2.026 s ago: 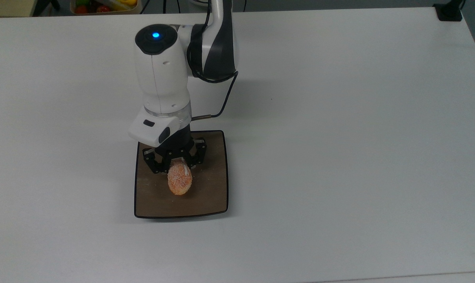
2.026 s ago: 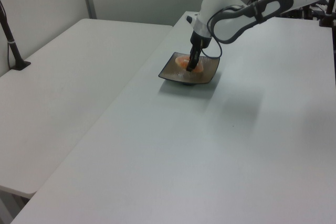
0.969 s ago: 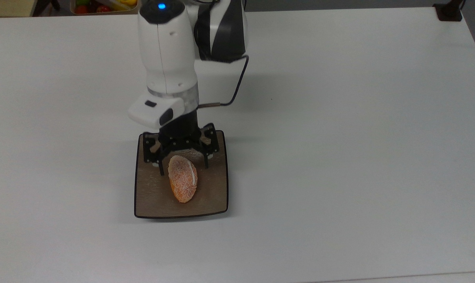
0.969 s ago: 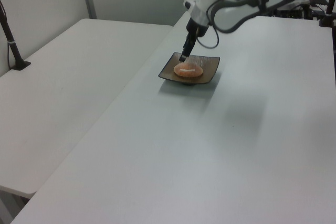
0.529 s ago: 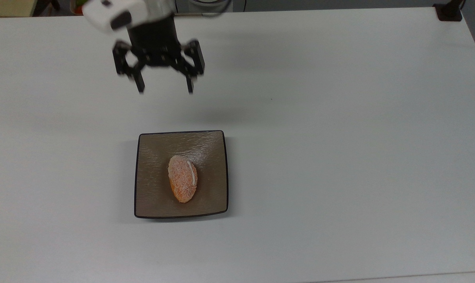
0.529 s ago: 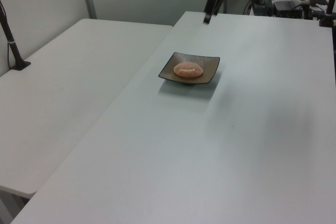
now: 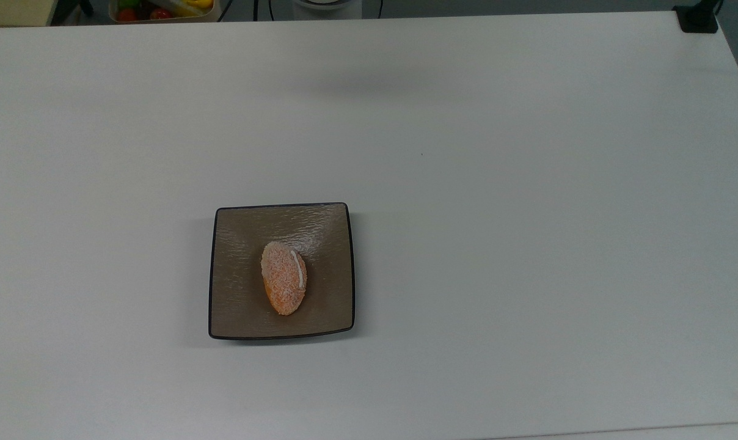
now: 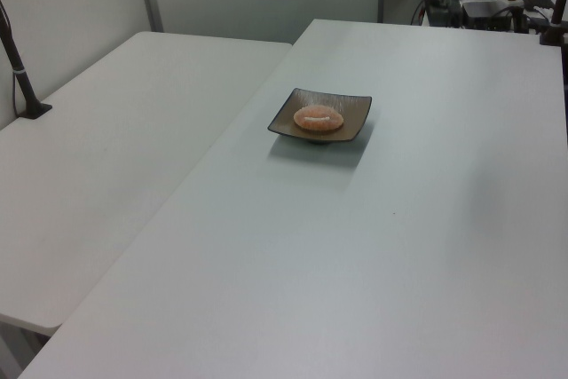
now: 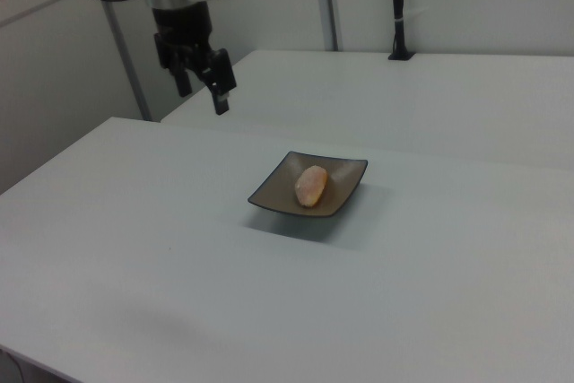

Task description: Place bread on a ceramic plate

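White table point(image 7: 528, 244) bearing the square taupe-brown ceramic plate point(image 7: 241, 305), which sits well below and to the right of the pincer in the right view. Panda gripper point(image 9: 204, 89) raised above the table, well apart from the plate, fingers spread and empty. Bread point(image 7: 283, 277), an oval orange-brown roll with a white streak, lies at the plate's centre.

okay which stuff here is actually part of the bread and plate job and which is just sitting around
Part of the job:
bread, lying on the plate
plate
end effector, raised well off the plate in the right view

Just lying about:
bin of colourful items past the table's far edge
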